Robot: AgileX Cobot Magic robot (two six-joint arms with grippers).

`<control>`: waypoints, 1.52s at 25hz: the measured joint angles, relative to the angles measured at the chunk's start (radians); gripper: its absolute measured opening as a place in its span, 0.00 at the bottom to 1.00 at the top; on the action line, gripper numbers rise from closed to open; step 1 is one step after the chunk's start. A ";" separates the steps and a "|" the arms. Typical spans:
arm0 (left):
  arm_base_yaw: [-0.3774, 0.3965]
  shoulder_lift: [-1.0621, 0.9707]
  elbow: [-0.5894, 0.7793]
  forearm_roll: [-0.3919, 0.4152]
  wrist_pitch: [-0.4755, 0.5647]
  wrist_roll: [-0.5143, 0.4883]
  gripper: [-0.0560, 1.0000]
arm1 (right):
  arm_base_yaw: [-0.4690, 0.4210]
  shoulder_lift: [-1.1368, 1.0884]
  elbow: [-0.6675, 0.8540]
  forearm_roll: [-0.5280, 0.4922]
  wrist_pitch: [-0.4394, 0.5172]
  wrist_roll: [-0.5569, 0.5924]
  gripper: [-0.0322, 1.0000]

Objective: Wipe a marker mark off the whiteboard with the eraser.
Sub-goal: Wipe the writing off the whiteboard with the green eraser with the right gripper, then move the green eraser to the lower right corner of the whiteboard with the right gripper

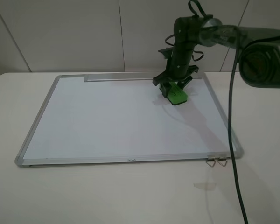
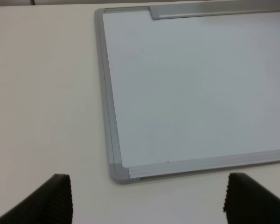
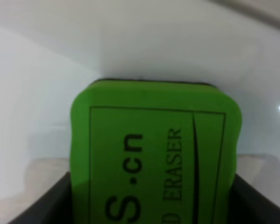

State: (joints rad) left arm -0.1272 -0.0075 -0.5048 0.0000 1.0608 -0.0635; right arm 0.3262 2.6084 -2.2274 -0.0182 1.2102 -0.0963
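Note:
The whiteboard [image 1: 121, 121] lies flat on the table, silver frame all round, its grey tray strip [image 1: 119, 77] along the far edge. My right gripper [image 1: 173, 90] is shut on the green eraser [image 1: 177, 94], pressing it onto the board near the far right. Up close the eraser [image 3: 154, 154] fills the right wrist view, black lettering on top, dark fingers [image 3: 42, 200] at both sides. No marker mark shows anywhere on the white surface. My left gripper [image 2: 147, 200] hovers open over the table beside the board's corner [image 2: 117, 171], holding nothing.
Two metal clips [image 1: 216, 162] hang at the board's near right corner. A black cable [image 1: 234, 140] drops from the right arm across the board's right edge. Pale table [image 1: 130, 196] surrounds the board.

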 joint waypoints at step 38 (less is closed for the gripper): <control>0.000 0.000 0.000 0.000 0.000 0.000 0.70 | -0.062 -0.431 0.394 -0.027 0.011 0.161 0.61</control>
State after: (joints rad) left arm -0.1272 -0.0075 -0.5048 0.0000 1.0608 -0.0635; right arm 0.2638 2.1775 -1.8338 -0.0451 1.2214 0.0648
